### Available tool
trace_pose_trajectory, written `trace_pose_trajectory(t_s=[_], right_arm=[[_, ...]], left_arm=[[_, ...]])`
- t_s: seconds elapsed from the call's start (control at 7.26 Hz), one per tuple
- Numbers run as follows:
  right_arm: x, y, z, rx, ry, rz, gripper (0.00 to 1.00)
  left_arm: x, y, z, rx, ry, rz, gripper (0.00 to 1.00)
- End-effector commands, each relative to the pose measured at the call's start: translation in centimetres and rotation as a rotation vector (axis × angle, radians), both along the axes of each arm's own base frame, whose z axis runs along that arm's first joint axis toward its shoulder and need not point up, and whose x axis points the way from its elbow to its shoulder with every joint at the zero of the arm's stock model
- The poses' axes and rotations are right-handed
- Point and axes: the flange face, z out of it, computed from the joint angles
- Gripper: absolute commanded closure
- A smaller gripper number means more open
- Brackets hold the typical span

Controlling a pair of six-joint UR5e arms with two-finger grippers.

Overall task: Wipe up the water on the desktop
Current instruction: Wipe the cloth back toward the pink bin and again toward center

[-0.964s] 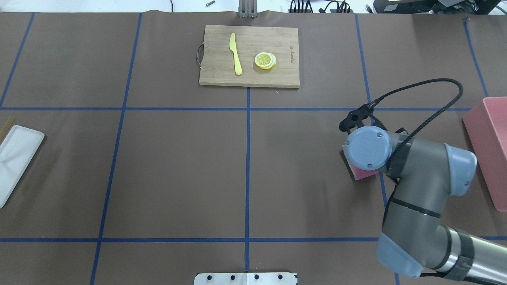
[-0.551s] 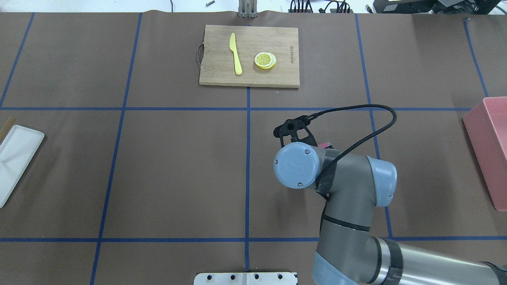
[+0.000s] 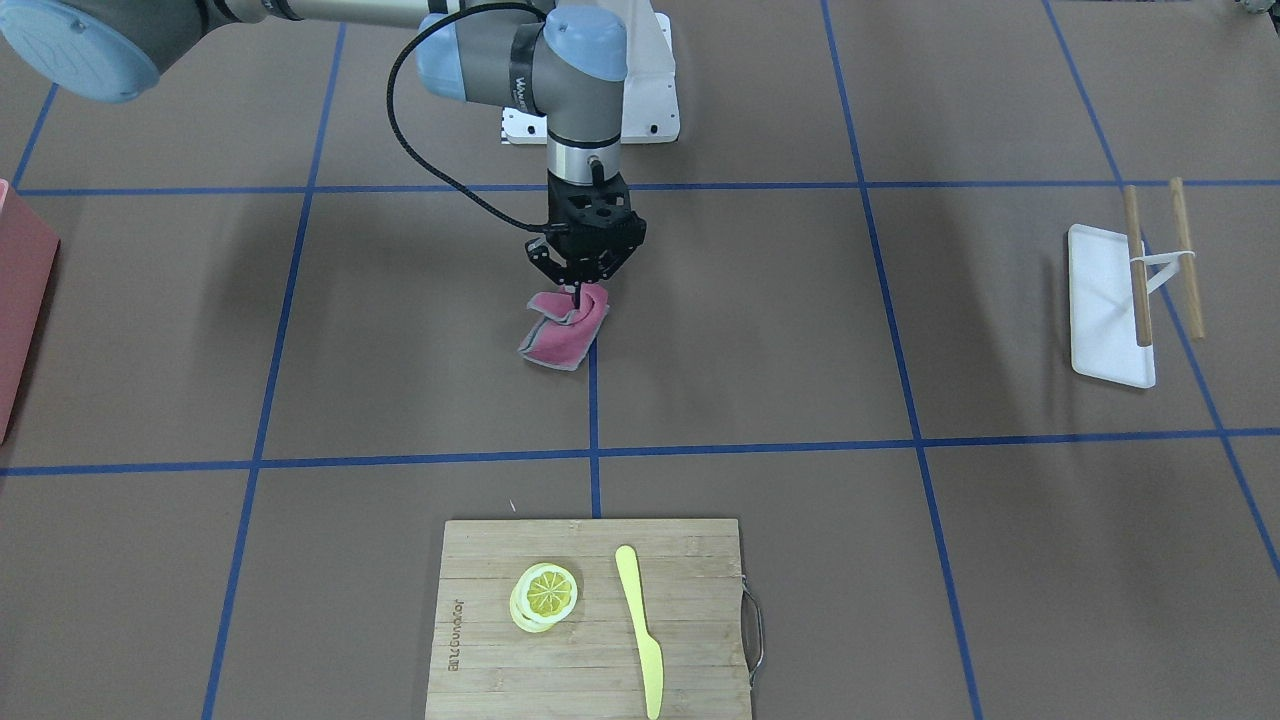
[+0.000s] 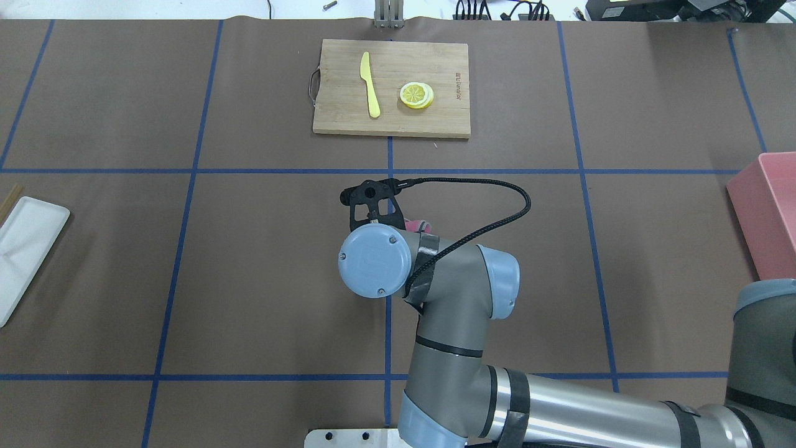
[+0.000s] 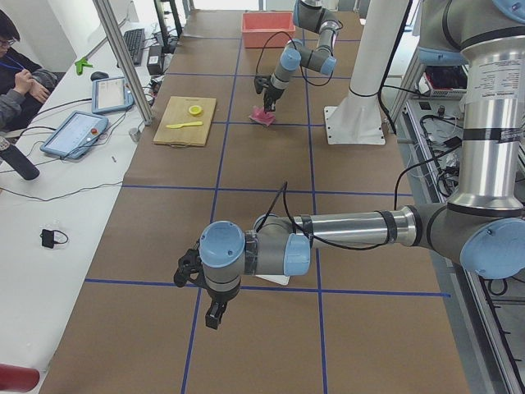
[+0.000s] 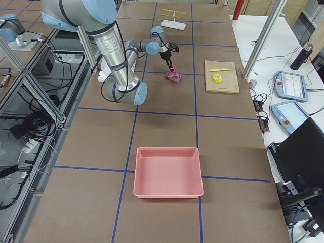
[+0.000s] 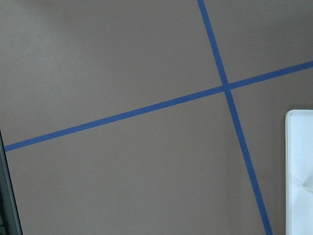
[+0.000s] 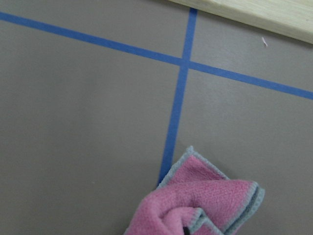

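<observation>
The brown desktop (image 4: 267, 274) is marked into squares by blue tape lines. My right gripper (image 3: 579, 288) is shut on the top of a pink cloth (image 3: 564, 335) that drapes onto the desktop beside the centre tape line. The cloth also shows in the right wrist view (image 8: 200, 198) and peeks out beside the wrist in the overhead view (image 4: 415, 224). I see no distinct water. My left gripper (image 5: 213, 313) hangs over the desktop near the white tray; I cannot tell whether it is open or shut.
A bamboo cutting board (image 4: 392, 87) with a yellow knife (image 4: 370, 84) and lemon slices (image 4: 416, 95) lies at the far centre. A white tray (image 4: 25, 249) sits at the left edge, with wooden sticks (image 3: 1135, 270) on it. A pink bin (image 4: 768, 230) stands at the right edge.
My right arm has swept leftward across the desktop, dragging the pink cloth from the right-hand square to the centre tape line.
</observation>
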Motion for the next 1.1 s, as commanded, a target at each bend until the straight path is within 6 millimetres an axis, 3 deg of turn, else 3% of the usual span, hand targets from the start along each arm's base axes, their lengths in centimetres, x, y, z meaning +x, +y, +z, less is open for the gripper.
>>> trace_pose_trajectory(t_s=[0.0,0.14,0.41,0.69,0.96], right_arm=[[0.0,0.2,-1.5,-0.019,-0.043,0.027,1.0],[2.3,1.0,2.3,-0.021,-0.018,0.02,1.0],[10.6,3.9,8.2,0.022,0.135,-0.076,1.0],[16.2,3.1,14.6,0.026,0.319,-0.131,1.0],[23.4,1.8,22.3,0.03,0.49,-0.195,1.0]], left_arm=[[0.0,0.0,0.1,-0.002,0.0,0.001,0.01],[0.0,0.0,0.0,0.001,0.0,0.001,0.01],[0.0,0.0,-0.1,0.002,0.0,-0.001,0.01],[0.0,-0.1,-0.2,0.003,0.0,-0.001,0.01],[0.0,-0.2,-0.3,0.004,0.0,-0.002,0.01]])
